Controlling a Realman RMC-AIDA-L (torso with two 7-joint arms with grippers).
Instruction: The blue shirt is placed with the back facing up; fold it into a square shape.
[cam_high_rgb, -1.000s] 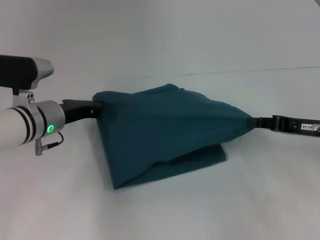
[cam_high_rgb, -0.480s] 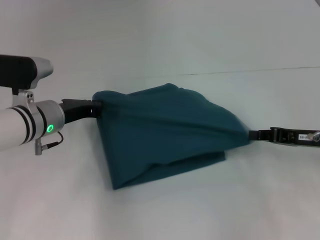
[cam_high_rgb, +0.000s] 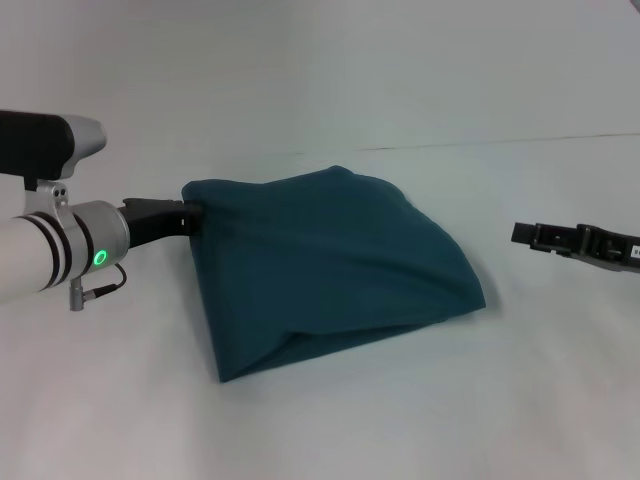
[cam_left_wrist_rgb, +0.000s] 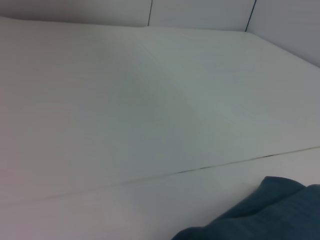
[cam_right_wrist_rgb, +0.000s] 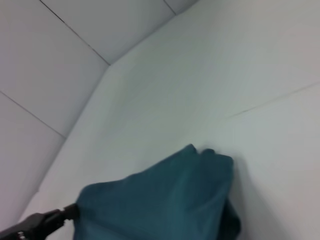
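Teal blue shirt (cam_high_rgb: 330, 265), left tool (cam_high_rgb: 192, 212) pinching its edge, right tool (cam_high_rgb: 522, 234) apart.

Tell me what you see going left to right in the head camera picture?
Left gripper, pinching the shirt's corner → blue shirt → bare white table → right gripper, off the shirt.

The blue shirt (cam_right_wrist_rgb: 165, 200) is being seen as a bunched, rounded heap lying on the white table (cam_right_wrist_rgb: 260, 65), with a small raised fold at its upper corner. One edge of the fabric is being held up and pinched by the left gripper (cam_right_wrist_rgb: 67, 214), a dark gripper reaching in from the frame's corner. A thin seam line (cam_right_wrist_rgb: 270, 102) is being shown crossing the table beyond the shirt.
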